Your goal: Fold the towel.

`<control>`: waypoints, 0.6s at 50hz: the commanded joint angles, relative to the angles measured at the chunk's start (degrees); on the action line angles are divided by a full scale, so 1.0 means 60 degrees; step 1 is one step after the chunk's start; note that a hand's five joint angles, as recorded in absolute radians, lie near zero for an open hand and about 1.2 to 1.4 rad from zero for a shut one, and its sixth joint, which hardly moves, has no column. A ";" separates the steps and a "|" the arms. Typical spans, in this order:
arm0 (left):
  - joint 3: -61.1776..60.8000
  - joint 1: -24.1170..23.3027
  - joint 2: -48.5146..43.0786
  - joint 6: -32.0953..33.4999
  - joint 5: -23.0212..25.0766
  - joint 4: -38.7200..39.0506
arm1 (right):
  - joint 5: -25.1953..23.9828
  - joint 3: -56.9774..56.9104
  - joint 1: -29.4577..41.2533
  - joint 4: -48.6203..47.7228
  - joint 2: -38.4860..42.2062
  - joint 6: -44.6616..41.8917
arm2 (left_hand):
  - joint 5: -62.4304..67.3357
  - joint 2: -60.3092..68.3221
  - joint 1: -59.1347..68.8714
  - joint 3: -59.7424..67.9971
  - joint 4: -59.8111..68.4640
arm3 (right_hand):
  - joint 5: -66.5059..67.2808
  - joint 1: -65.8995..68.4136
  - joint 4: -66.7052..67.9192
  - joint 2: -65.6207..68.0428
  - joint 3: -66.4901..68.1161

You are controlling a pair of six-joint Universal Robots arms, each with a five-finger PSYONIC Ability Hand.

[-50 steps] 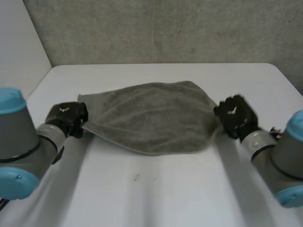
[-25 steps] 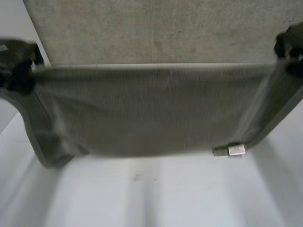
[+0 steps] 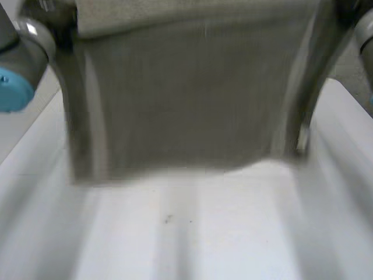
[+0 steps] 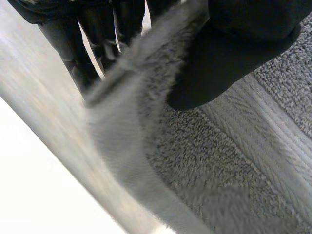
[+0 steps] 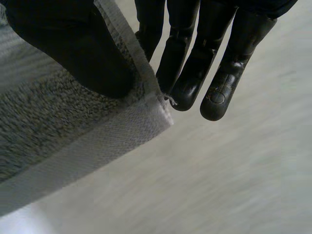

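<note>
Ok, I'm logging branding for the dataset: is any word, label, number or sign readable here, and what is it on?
No text can be read.
Small pale tag on the hanging side edge of the towel: too blurred to read, if it bears print at all.
White table: no writing on it.

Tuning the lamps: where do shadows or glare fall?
Head view: soft grey bands on the table below the hanging towel, no glare. Right wrist view: faint shine on the right hand, at a fingertip. Left wrist view: left hand dark against the towel.
</note>
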 commanded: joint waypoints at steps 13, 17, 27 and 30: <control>-0.4983 0.0014 0.1335 -0.1780 0.0266 0.3082 | -0.1646 0.3648 -0.0125 -0.0921 -0.1373 0.1037 | 0.1744 0.1696 0.2003 0.1710 0.1702 | 0.2308 0.4073 0.1937 0.2091 0.1977; -0.6551 0.0044 0.1131 -0.1765 0.0589 0.3636 | -0.1956 0.4484 -0.0213 -0.0789 -0.0423 0.0950 | 0.1744 0.1696 0.2003 0.1710 0.1702 | 0.2308 0.4073 0.1937 0.2091 0.1977; -0.8692 0.0058 0.0324 -0.1736 0.0633 0.3976 | -0.1971 0.5730 -0.0228 -0.0176 0.1016 0.0147 | 0.1744 0.1696 0.2003 0.1710 0.1702 | 0.2308 0.4073 0.1937 0.2091 0.1977; -0.9497 0.0073 0.0441 -0.1634 0.0648 0.3903 | -0.1971 0.6009 -0.0243 0.0598 0.0929 -0.0454 | 0.1744 0.1696 0.2003 0.1710 0.1702 | 0.2308 0.4073 0.1937 0.2091 0.1977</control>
